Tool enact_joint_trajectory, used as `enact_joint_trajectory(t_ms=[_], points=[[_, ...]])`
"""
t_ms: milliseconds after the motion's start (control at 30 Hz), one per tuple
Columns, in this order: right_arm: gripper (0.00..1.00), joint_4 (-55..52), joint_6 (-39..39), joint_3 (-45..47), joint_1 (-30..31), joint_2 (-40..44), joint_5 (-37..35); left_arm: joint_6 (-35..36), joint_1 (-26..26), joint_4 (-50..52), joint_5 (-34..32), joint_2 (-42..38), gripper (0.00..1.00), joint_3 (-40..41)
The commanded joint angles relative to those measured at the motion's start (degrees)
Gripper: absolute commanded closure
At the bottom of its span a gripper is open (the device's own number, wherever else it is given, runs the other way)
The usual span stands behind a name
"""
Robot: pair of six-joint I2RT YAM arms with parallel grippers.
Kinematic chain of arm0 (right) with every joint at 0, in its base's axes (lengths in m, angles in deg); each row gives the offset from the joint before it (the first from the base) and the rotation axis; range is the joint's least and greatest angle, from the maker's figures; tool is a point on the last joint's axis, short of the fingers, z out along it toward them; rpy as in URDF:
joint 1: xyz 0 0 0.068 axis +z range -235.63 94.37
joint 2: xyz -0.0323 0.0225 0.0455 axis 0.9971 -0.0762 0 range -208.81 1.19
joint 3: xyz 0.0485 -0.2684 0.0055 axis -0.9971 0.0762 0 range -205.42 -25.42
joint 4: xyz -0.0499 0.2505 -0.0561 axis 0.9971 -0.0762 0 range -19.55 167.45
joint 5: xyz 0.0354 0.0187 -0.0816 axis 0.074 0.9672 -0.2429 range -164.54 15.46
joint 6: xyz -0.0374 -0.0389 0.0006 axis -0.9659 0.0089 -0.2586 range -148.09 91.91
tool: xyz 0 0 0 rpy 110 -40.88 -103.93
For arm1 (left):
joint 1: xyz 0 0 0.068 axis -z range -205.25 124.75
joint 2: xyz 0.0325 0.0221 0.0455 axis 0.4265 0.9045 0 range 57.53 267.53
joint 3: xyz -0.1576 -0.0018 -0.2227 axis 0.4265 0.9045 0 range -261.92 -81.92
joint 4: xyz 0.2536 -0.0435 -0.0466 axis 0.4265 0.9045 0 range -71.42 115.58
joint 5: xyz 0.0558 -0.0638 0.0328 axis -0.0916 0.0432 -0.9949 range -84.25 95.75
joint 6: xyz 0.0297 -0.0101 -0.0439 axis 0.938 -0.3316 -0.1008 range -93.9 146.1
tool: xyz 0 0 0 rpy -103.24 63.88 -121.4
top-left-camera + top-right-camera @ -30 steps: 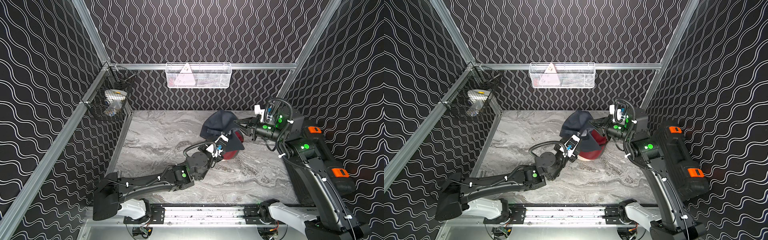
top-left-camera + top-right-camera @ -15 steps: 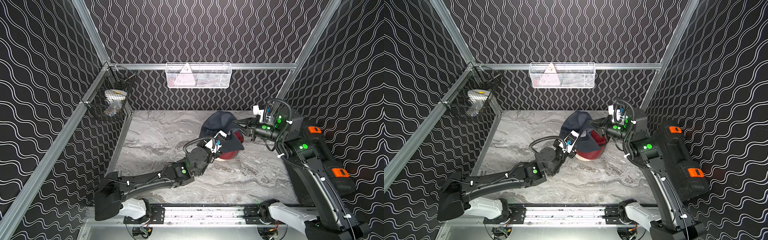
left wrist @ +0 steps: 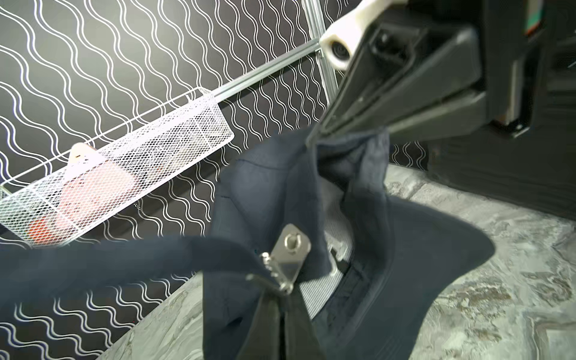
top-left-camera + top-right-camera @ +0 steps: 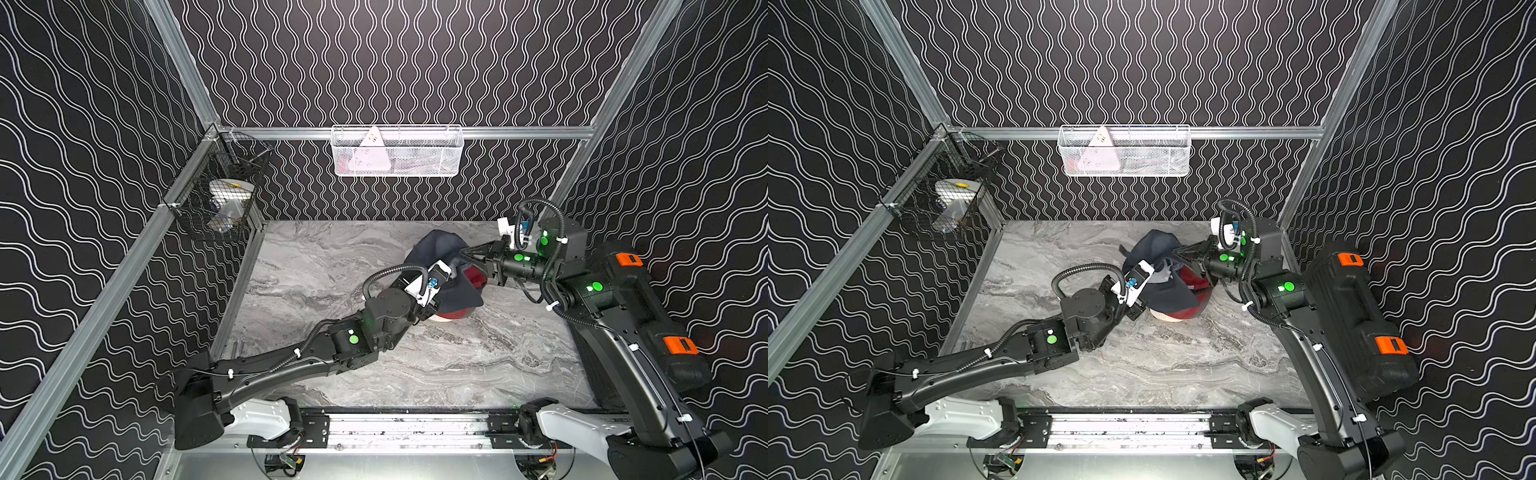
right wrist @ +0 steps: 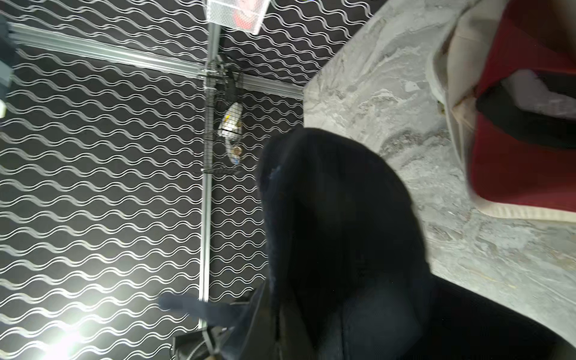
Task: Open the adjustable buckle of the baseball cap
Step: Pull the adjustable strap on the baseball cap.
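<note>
My right claw (image 3: 315, 137) pinches the rear fabric of the navy cap (image 4: 430, 249), holding its back up so my left claw (image 3: 277, 296), closed on the silver buckle (image 3: 290, 255), can pull it open.

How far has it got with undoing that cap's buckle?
Done: the right hand has the cap pinched by its cloth, steadying it. Under way: the left hand is shut on the edge of the metal buckle. Left: the strap looks threaded through the buckle, so it does not look undone yet.
</note>
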Motion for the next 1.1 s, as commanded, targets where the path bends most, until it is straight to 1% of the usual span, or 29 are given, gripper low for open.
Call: enact_joint_trajectory(t_ms=[0, 100, 267, 400, 433, 533, 667, 767, 800, 900, 1067], points=[[1.0, -5.2, -6.3, -1.1, 0.1, -1.0, -2.3, -1.6, 0.0, 9.4, 1.9, -1.0, 1.0, -3.3], [0.9, -9.2, -10.8, -3.0, 0.1, -1.7, -3.3, -2.1, 0.0, 16.8, 2.8, -1.4, 1.0, -7.4], [0.68, -17.4, -20.1, -7.4, 0.0, -1.8, -7.4, -2.9, 0.0, 29.9, 5.0, 0.0, 1.0, -16.0], [0.54, -21.2, -25.8, -9.6, 1.0, -0.7, -11.7, -4.0, 0.0, 38.9, 6.5, 2.2, 1.0, -22.5], [0.53, -21.5, -27.0, -9.8, 1.6, -0.3, -12.9, -4.4, 0.0, 41.1, 6.8, 2.9, 1.0, -24.1], [0.51, -21.8, -29.9, -9.9, 3.7, 1.0, -16.0, -5.5, 0.0, 46.2, 6.9, 5.1, 1.0, -28.6], [0.51, -23.1, -33.3, -9.6, 7.4, 2.2, -20.7, -6.9, -0.1, 52.7, 5.1, 8.0, 1.0, -33.5], [0.52, -23.2, -34.3, -8.3, 8.8, 3.4, -22.4, -8.1, -0.6, 53.5, 5.0, 8.3, 1.0, -33.8], [0.52, -23.0, -34.5, -7.7, 10.7, 4.1, -22.7, -8.8, -1.2, 53.8, 5.9, 8.4, 1.0, -33.8], [0.52, -22.9, -35.5, -6.6, 12.6, 5.1, -24.1, -10.7, -3.0, 55.0, 8.7, 9.0, 1.0, -34.4], [0.48, -21.6, -37.4, -5.9, 16.8, 5.3, -27.4, -12.5, -4.1, 57.3, 10.4, 10.5, 1.0, -36.0]])
